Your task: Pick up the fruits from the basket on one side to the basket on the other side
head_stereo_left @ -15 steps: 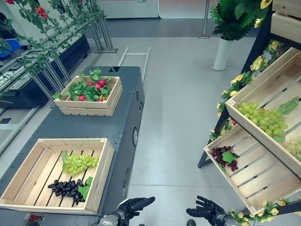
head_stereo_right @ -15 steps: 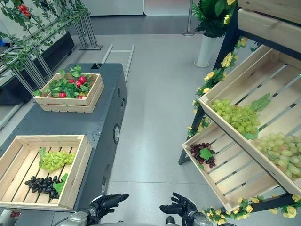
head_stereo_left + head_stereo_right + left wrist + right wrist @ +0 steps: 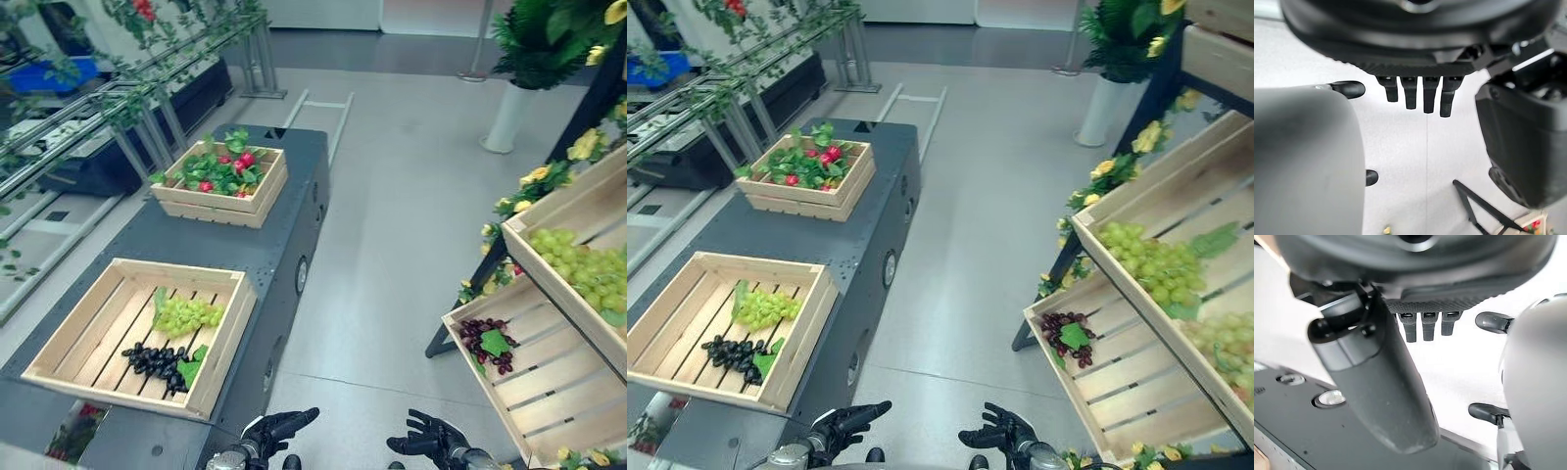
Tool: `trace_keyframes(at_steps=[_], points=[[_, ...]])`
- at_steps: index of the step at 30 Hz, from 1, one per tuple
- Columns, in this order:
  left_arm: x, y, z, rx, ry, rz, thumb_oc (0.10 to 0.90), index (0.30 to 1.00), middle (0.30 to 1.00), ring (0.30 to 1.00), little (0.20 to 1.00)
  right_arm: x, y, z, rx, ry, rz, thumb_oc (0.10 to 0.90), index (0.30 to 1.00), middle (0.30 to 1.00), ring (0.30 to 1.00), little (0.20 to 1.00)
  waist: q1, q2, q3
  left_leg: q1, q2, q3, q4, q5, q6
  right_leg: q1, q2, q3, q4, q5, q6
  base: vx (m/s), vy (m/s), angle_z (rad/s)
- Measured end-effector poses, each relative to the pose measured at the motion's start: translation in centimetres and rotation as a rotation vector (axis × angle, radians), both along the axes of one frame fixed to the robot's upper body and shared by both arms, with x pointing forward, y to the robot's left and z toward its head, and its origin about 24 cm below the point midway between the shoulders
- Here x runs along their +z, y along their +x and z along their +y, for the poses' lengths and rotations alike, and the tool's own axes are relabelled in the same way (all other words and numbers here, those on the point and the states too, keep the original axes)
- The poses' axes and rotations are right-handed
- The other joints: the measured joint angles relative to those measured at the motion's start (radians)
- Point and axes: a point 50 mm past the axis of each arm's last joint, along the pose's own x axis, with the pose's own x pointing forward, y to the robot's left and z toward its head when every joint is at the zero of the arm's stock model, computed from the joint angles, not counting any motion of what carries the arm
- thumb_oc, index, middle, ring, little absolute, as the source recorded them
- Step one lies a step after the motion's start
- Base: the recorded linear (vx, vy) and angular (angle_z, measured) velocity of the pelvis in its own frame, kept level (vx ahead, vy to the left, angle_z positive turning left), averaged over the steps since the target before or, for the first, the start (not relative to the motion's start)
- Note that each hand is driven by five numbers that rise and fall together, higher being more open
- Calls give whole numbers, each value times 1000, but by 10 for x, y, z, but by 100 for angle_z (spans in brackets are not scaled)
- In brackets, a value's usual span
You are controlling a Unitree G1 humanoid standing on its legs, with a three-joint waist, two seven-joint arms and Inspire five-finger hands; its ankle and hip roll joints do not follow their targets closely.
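Green grapes [image 3: 186, 315] and black grapes [image 3: 155, 362] lie in the lower-left crate [image 3: 227, 343] on the worktop [image 3: 196, 240]; probably light, squashy, best taken by the stem. Left hand [image 3: 274, 431] and right hand [image 3: 431, 439], bottom centre, are released, empty.

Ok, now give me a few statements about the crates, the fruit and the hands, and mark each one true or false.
1. The near crate on the table holds a green grape bunch and a black grape bunch. True.
2. The left hand is holding a grape bunch. False: its fingers are relaxed and hold nothing.
3. The lower shelf crate holds a dark red grape bunch. True.
4. The far crate on the table is empty. False: it holds red fruits among green leaves.
5. The right hand rests inside the lower shelf crate. False: it hangs low over the floor, apart from the crate.
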Motion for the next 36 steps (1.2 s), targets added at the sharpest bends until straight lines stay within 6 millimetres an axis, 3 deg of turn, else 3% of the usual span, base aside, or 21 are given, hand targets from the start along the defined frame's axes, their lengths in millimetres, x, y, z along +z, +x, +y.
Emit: trace_keyframes(at_steps=[3,5,9,15,22,25,27,29,31,34,36], points=[[4,12,-3,-12,-9,-35,800,900,900,900,900,1,0,-3,27,-22,5,800,900,900,900,900,9,3,3,-23,22,156,-41,0,6,3,-6,-81,2,-19,10,-2,154,117],[3,8,-2,-10,-8,-25,800,900,900,900,900,2,2,-6,22,-28,-8,800,900,900,900,900,11,4,5,-25,19,172,-45,0,6,9,-14,-81,2,-28,16,73,257,70],[-3,-13,3,5,-4,31,800,900,900,900,900,3,3,-6,22,-28,-30,800,900,900,900,900,19,-2,10,7,-18,165,-57,44,5,53,-51,-94,6,-43,54,159,305,15],[8,8,13,5,0,-46,800,900,900,900,900,8,13,6,23,15,-98,800,900,900,900,900,16,-56,40,22,-96,137,-64,29,43,68,-119,-103,45,-42,90,122,274,25],[30,38,5,-48,-54,-227,800,900,900,900,900,24,37,20,55,60,-233,800,900,900,900,900,46,-66,60,59,-146,128,-65,-19,107,1,-233,-88,329,-49,64,71,258,24],[44,54,5,-128,-48,-304,800,900,900,900,900,33,48,28,80,88,-302,800,900,900,900,900,47,-60,86,68,-162,72,-64,-20,149,-98,-267,-7,533,-46,56,55,58,40],[47,57,2,-156,-54,-321,800,900,900,900,900,39,53,33,88,103,-340,800,900,900,900,900,39,-45,97,67,-152,12,-63,-20,156,-133,-183,82,502,-72,49,44,-34,69],[52,60,-1,-199,-56,-342,800,900,900,900,900,44,55,34,68,127,-383,800,900,900,900,900,13,-43,102,60,-161,-44,-63,-16,162,-148,-138,103,430,-71,50,72,-66,90],[56,61,-5,-247,-43,-373,800,900,900,900,900,46,57,34,68,125,-408,800,900,900,900,900,9,-40,104,58,-173,-82,-64,-19,164,-187,-114,159,319,-63,61,134,-127,67],[64,64,-4,-289,-25,-421,800,900,900,900,900,47,56,33,67,121,-423,800,900,900,900,900,-1,-42,104,57,-187,-128,-64,-28,151,-233,-114,244,139,-27,104,154,-166,48],[66,65,0,-308,-12,-430,800,900,900,900,900,46,53,33,63,121,-421,800,900,900,900,900,-11,-51,108,63,-189,-159,-64,-33,137,-228,-117,274,48,6,112,194,-282,54]])
